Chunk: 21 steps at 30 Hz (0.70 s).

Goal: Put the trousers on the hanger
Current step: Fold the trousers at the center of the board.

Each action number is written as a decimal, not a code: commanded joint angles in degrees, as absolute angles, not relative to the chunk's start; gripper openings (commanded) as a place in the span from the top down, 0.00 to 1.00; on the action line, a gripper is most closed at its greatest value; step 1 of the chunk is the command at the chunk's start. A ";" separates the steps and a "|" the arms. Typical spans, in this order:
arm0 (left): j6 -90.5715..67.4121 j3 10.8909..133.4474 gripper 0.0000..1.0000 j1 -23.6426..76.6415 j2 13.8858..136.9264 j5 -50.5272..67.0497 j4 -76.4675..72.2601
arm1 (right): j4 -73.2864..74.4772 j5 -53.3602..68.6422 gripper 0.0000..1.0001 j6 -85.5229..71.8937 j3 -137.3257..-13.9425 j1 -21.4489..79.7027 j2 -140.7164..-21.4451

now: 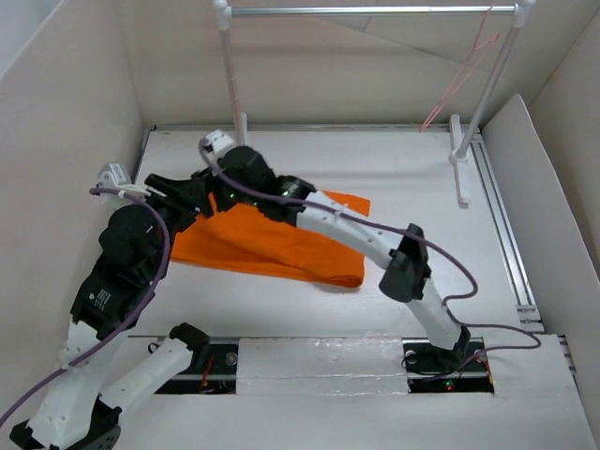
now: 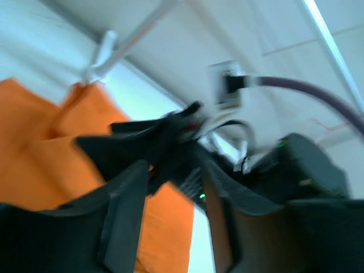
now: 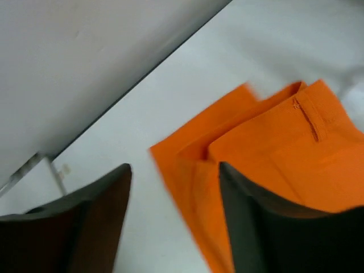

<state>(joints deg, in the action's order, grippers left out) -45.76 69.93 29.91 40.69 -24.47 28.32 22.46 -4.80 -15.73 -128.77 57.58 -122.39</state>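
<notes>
Two grippers, the left gripper (image 2: pixel 173 170) and the right gripper (image 3: pixel 173 170), hover with jaws spread and empty at the folded orange trousers (image 1: pixel 281 248) on the table (image 1: pixel 422 169), well apart from the pink hanger (image 1: pixel 455 80) on the rail (image 1: pixel 375 11); pickup seems pending, requiring a waistband pinch.

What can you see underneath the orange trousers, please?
Only the white table shows around the trousers. The hanger hangs apart on the rail. Anything beneath the cloth is covered, and the left arm and right arm hide its far-left corner.
</notes>
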 commanded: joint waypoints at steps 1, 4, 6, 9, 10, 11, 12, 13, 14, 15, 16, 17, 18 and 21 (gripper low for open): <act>-46.41 69.09 0.59 29.71 40.36 -31.99 37.88 | 24.49 4.82 0.27 -18.28 -137.27 59.94 -127.51; -46.15 65.93 0.38 29.71 40.08 -33.13 36.48 | 24.11 5.09 0.19 -15.74 -127.84 59.42 -120.55; -45.97 62.42 0.36 29.71 40.69 -32.61 34.20 | 20.58 5.62 0.22 -15.47 -111.94 58.19 -113.94; -44.04 56.27 0.36 29.71 44.02 -28.76 27.00 | 12.93 5.63 0.37 -16.17 -92.28 55.03 -100.75; -42.12 53.12 0.36 29.01 49.17 -27.96 21.59 | 12.92 3.36 0.69 -15.74 -85.06 53.71 -93.33; -42.10 53.09 0.36 29.00 49.22 -27.95 21.53 | 12.92 2.12 0.69 -15.73 -81.86 53.70 -93.25; -41.23 52.56 0.36 29.00 53.92 -27.78 18.05 | 14.23 1.59 0.81 -15.47 -79.13 52.74 -91.51; -40.44 51.69 0.37 29.00 56.92 -27.51 16.36 | 15.02 1.84 1.00 -15.38 -76.49 51.34 -90.02; -39.30 51.77 0.37 26.31 59.65 -23.86 14.52 | 15.81 2.28 1.00 -14.68 -74.12 50.55 -88.09; -38.68 51.77 0.37 24.37 65.59 -21.21 12.85 | 18.78 2.02 1.00 -14.50 -70.18 49.75 -87.20; -38.76 51.42 0.38 22.08 68.35 -19.18 12.22 | 19.50 0.98 1.00 -13.89 -68.05 49.14 -86.06; -38.76 50.72 0.39 16.58 70.73 -14.29 11.43 | 19.25 0.36 1.00 -13.45 -65.68 48.61 -84.04; -39.11 49.93 0.40 13.91 74.58 -12.41 11.08 | 19.51 0.35 1.00 -13.62 -61.65 48.60 -83.24; -38.76 45.19 0.42 3.83 78.47 -6.60 9.59 | 18.02 -1.82 1.00 -14.33 -55.74 47.81 -80.35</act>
